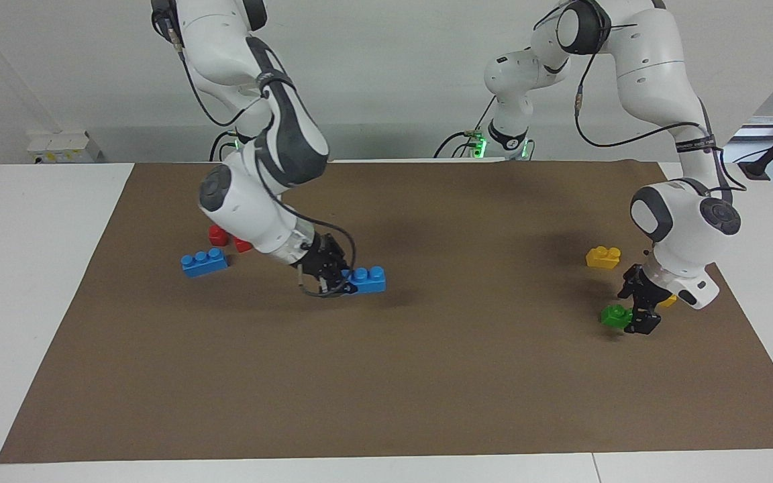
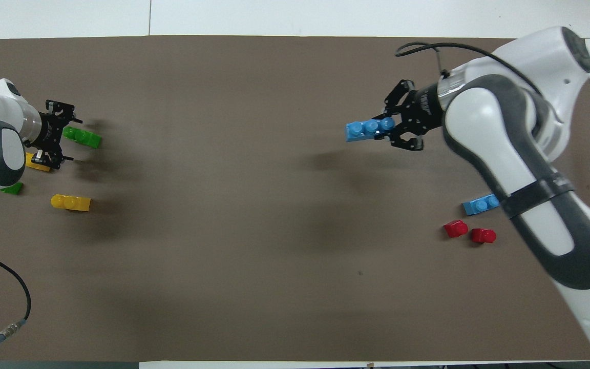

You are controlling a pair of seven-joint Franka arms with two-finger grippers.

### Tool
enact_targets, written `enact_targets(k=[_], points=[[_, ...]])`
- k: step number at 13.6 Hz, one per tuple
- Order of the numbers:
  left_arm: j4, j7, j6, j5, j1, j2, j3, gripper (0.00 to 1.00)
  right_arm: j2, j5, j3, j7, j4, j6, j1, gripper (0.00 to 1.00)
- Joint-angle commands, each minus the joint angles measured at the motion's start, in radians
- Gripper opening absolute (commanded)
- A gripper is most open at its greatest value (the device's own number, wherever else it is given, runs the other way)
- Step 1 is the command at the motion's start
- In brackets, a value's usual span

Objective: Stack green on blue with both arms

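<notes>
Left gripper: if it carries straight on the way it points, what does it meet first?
The green brick, on the mat right ahead of the open left gripper. Its height is unclear, so it could skim over the studs.

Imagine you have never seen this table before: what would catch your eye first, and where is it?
First, the right gripper, shut on one end of a blue brick and holding it up over the middle of the brown mat. Next, the left gripper down at a green brick at the left arm's end of the table, with a yellow brick lying nearer to the robots.
</notes>
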Motion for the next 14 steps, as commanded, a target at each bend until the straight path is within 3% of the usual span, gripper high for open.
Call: enact_targets(k=[1,2,8,10,14], points=[[-0.034,-0.006,0.025,0.0,-0.003,-0.026,0.006,0.11,-0.017,0.019,-0.005,0.045,-0.088,0.119,0.086,0.0],[-0.034,-0.003,0.025,0.001,-0.003,-0.026,0.006,0.0,-0.02,0.022,-0.005,0.077,-0.113,0.166,0.129,0.0],[0.026,-0.005,-0.055,0.0,-0.031,-0.035,0.003,0.0,-0.005,0.037,0.002,0.059,-0.205,0.247,0.206,0.0],[0.033,-0.023,-0.136,0.0,-0.072,-0.093,0.001,0.0,0.01,0.109,0.001,0.037,-0.21,0.288,0.214,0.0],[0.026,-0.263,-0.295,0.0,-0.198,-0.213,0.003,0.0,0.024,0.188,0.001,0.008,-0.216,0.323,0.225,0.0]])
